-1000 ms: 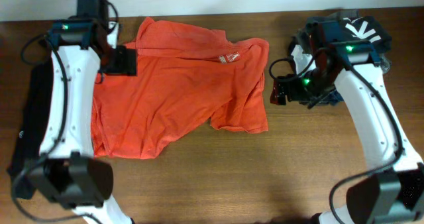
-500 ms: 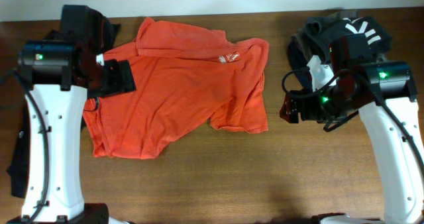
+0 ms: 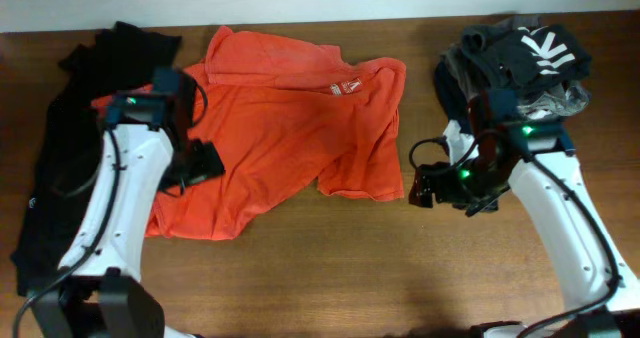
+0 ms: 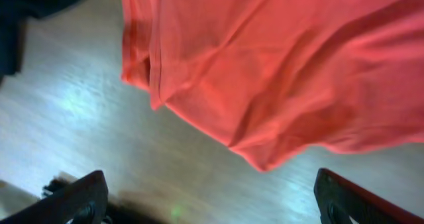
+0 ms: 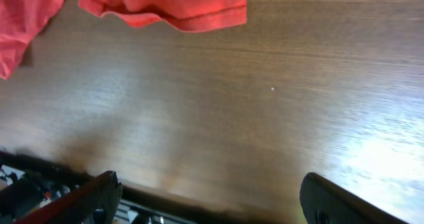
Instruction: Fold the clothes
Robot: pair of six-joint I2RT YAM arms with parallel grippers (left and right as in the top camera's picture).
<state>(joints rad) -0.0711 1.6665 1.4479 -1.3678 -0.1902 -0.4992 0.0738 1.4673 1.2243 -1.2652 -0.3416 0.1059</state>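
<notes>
1. The orange T-shirt (image 3: 290, 128) is spread crumpled, with bare table (image 3: 330, 268) below its hem.
2. The black garment (image 3: 60, 158) is laid left of it.
3. The left gripper (image 3: 200, 163), over its left edge, and the right gripper (image 3: 425, 186), beside its right edge, are held wide open, empty.

Your left arm (image 3: 125, 178) hides the left side of the orange T-shirt (image 3: 290, 128) and part of the black garment (image 3: 60, 148). The neck label (image 3: 345, 86) is too small to read. Both wrist views crop the shirt at the top edge.
</notes>
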